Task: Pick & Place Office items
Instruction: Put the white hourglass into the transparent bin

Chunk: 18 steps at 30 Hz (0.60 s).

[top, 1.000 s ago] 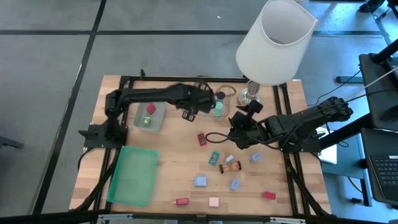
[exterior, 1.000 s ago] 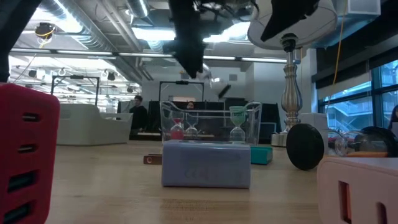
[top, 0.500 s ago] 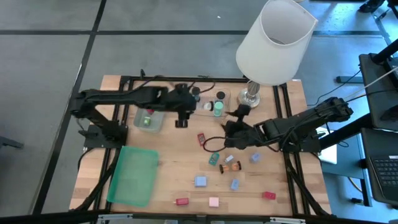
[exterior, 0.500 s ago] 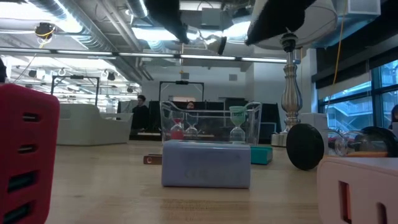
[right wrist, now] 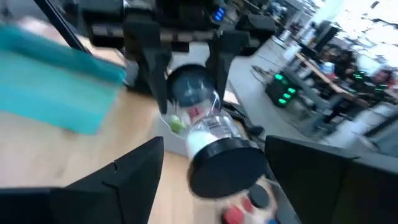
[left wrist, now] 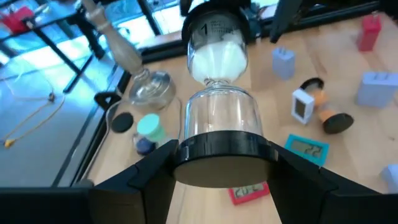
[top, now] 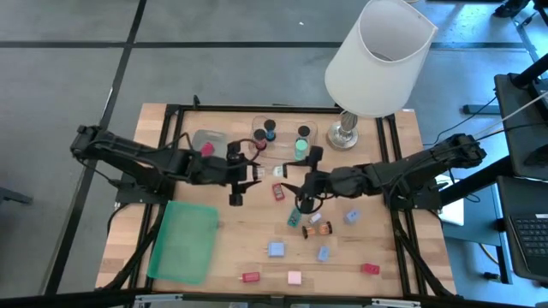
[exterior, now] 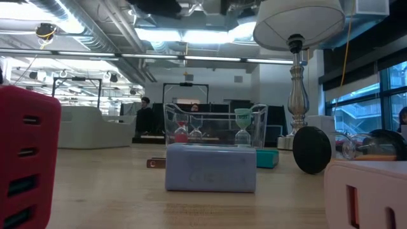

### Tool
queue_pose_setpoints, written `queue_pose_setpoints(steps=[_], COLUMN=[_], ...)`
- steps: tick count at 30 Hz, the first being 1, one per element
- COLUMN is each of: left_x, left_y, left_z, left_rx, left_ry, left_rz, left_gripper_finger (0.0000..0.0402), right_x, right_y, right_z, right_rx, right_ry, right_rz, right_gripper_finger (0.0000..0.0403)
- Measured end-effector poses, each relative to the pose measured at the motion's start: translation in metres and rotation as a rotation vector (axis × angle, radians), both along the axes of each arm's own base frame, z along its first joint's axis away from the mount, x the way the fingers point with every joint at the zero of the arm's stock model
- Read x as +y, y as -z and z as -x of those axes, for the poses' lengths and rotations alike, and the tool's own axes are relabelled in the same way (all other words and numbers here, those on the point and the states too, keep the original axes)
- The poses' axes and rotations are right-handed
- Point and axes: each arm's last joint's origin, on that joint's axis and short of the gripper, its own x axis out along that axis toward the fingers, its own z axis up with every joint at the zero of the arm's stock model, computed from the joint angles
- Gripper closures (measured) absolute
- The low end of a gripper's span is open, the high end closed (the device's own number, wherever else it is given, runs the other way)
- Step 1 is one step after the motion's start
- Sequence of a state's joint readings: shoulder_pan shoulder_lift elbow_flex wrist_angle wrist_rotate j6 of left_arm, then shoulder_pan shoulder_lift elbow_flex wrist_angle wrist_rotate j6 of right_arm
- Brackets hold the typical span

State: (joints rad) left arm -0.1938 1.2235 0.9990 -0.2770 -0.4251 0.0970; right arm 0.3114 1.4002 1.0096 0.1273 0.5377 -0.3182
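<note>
Legible markings: numeral "1" on the dark far cap of the sand timer (left wrist: 217,93); digits "22" on the teal-framed display block (left wrist: 307,148) (left wrist view). Red display block (left wrist: 250,191): digits unreadable.

Wooden table (top: 231,239) carries green lid (top: 183,241), lamp (top: 346,130), scattered office items (top: 308,224).

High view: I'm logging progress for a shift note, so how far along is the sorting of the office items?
Done: a few coloured-top cylinders sit in the clear tray. In hand: the left gripper clamps a white-sand timer, and the right gripper is open around its other end. Left: about nine loose pieces, such as the pink block, on the table.
</note>
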Motion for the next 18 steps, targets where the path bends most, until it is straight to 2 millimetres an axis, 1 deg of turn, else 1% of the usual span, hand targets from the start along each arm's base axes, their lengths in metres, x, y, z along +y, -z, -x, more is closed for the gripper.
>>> queue_pose_setpoints(steps=[6,13,18], left_x=[-0.008,-0.011,-0.012], left_y=[-0.002,-0.008,-0.007], left_z=[0.0,-0.002,-0.002], left_rx=[-0.04,-0.1,-0.09], left_ry=[0.039,0.06,0.071], left_rz=[-0.01,-0.053,-0.049], left_gripper_finger=[0.0185,0.0185,0.0185], right_x=[-0.004,-0.01,-0.01], right_y=[-0.005,-0.004,-0.003], right_z=[-0.003,-0.004,-0.004], right_rx=[-0.065,-0.077,-0.061], right_ry=[-0.005,0.034,0.006], right_rz=[-0.07,-0.155,-0.143], right_gripper_finger=[0.0112,0.0076,0.006])
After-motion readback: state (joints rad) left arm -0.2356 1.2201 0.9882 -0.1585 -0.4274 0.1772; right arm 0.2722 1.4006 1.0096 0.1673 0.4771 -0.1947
